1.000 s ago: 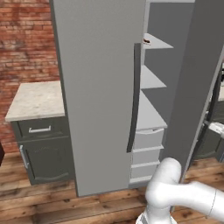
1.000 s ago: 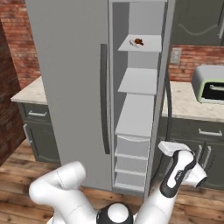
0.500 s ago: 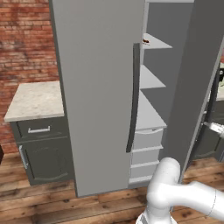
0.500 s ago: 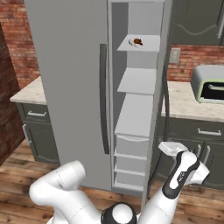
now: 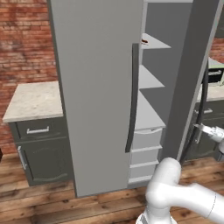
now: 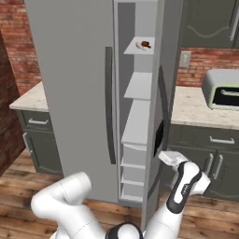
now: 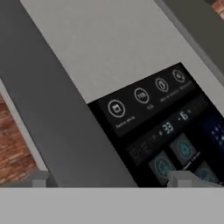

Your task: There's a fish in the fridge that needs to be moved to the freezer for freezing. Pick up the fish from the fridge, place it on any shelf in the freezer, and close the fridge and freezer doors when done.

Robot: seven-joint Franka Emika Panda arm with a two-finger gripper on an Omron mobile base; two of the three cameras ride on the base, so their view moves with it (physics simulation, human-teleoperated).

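Fridge door (image 5: 96,87), the wide flat grey panel at left of frame, is shut. Centre: narrow freezer (image 6: 135,126) section open, solid pale grey shelves; small pale fish (image 6: 142,45) on the top shelf, upper centre of the right base view. Right: freezer door (image 6: 161,121) ajar, edge-on, black dispenser panel (image 7: 166,131) close before the hand. Two-finger gripper (image 6: 170,158) spread wide, empty, beside the door's outer face. Risk: a glancing push slides along the panel, leaving the door ajar.
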